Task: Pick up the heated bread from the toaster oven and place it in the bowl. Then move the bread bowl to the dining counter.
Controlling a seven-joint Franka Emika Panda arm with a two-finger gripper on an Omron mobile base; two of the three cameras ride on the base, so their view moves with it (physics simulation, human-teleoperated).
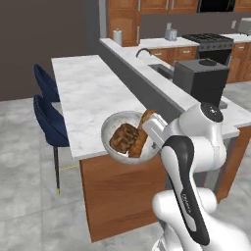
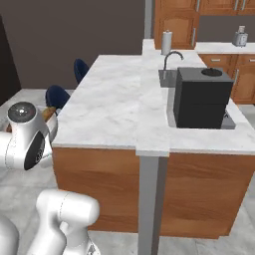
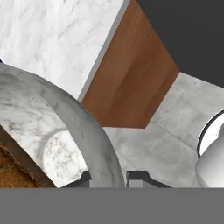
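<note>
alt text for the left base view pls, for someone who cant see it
A white robot arm holds a grey bowl by its rim at the near corner of a white marble dining counter. In the bowl lie a dark-brown toasted chunk of bread and a longer brown bread stick. Two dark-blue stools stand on the counter's left.

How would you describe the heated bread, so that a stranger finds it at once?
Find the marble dining counter with blue stools. At its near edge the gripper holds a bowl. The heated bread is the chunky dark piece, not the long stick beside it.
</note>
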